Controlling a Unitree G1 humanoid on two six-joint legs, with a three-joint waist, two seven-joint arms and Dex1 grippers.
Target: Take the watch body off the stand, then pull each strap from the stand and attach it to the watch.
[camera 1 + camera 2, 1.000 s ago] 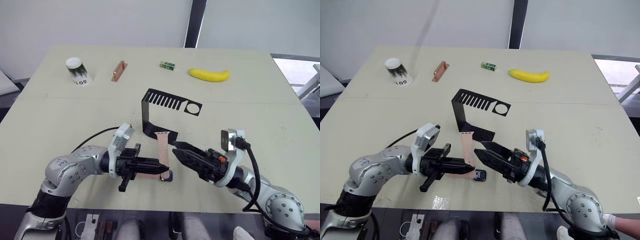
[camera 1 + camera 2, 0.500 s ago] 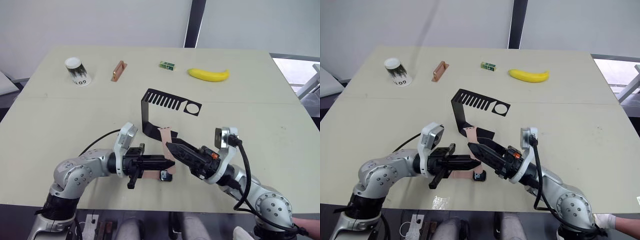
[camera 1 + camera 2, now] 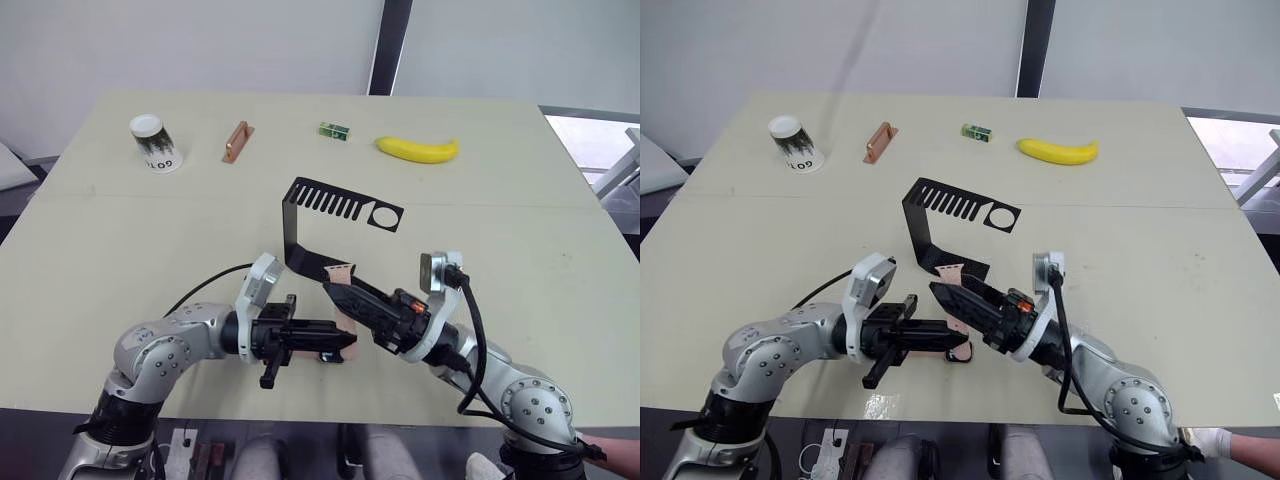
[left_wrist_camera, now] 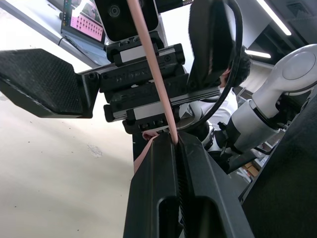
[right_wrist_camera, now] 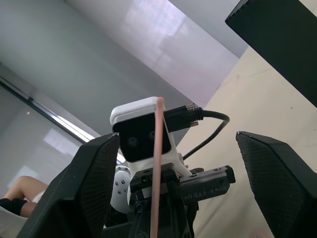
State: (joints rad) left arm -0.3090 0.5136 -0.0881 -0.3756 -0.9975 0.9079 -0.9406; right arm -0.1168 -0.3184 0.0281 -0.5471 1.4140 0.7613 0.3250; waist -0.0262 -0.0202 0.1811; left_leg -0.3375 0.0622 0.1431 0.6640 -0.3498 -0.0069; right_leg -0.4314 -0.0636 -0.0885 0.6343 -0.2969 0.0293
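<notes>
My left gripper [image 3: 338,341] is clamped tight on a pink strap [image 4: 154,74] at the near edge of the worktop [image 3: 120,230], just near of the black stand [image 3: 340,206]. My right gripper [image 3: 340,292] is spread wide around that strap's upper end.

Head stereo pair: high, facing forward and down across the worktop [image 3: 120,230]; both eyes share the whole surface, the right eye slightly offset. Left wrist camera: close, low, looking along the left claw [image 4: 177,148] toward the right claw [image 4: 124,74]. Right wrist camera: close, aimed back at the left claw's [image 5: 158,183] camera housing.
</notes>
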